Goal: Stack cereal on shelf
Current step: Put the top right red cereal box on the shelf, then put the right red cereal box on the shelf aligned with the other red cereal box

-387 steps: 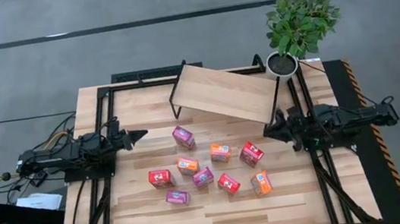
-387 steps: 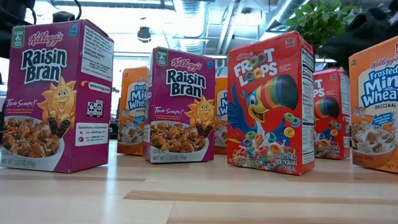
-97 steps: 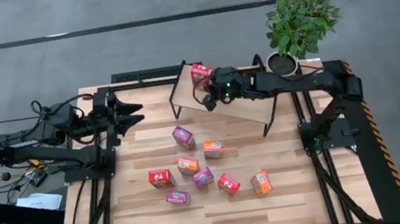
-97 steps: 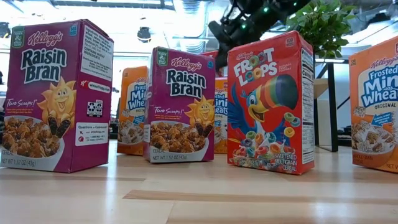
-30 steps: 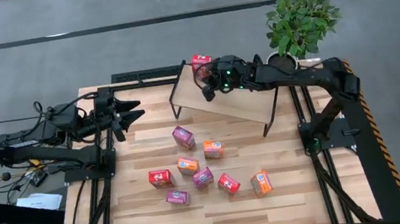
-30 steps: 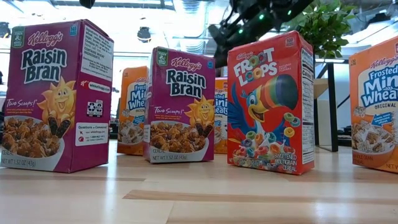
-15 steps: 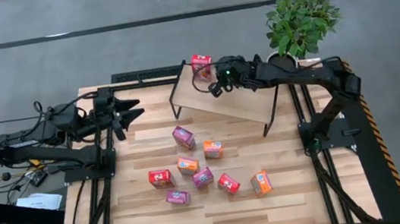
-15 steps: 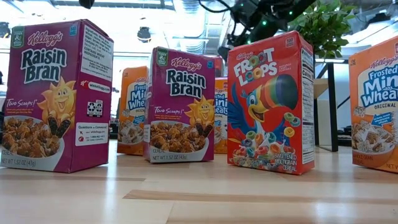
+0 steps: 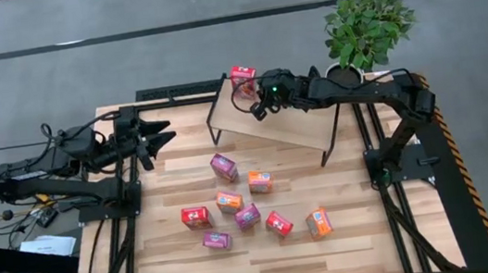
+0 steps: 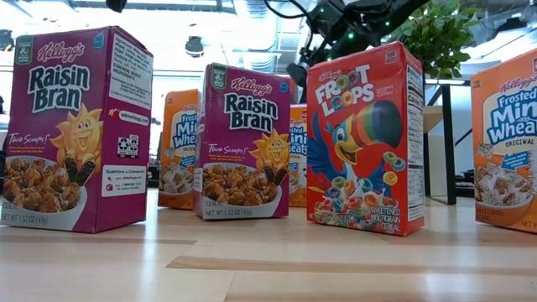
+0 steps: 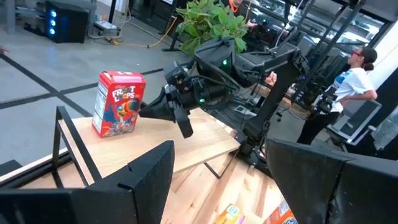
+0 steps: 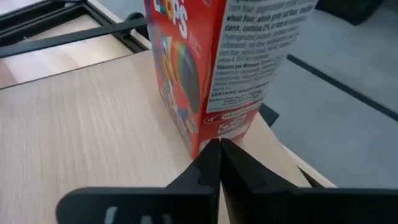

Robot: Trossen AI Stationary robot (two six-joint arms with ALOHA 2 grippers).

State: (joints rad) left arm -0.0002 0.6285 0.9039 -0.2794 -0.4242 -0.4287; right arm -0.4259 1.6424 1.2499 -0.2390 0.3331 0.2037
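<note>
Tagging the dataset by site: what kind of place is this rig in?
Probably an open lab or workshop, not a shop or home. The left wrist view shows a bare concrete floor, equipment racks and a person among workstations; the low view shows exposed ceiling ducts.

A red cereal box [image 9: 242, 75] stands on the pale wood shelf [image 9: 291, 121]; purple, orange and red boxes [image 9: 246, 216] dot the light-wood worktop [image 9: 351, 245].

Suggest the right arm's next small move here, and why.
Probably draw the right gripper away and go for another box: its fingers are shut and empty, and the red Froot Loops cereal box stands upright on the light wood shelf board.
</note>
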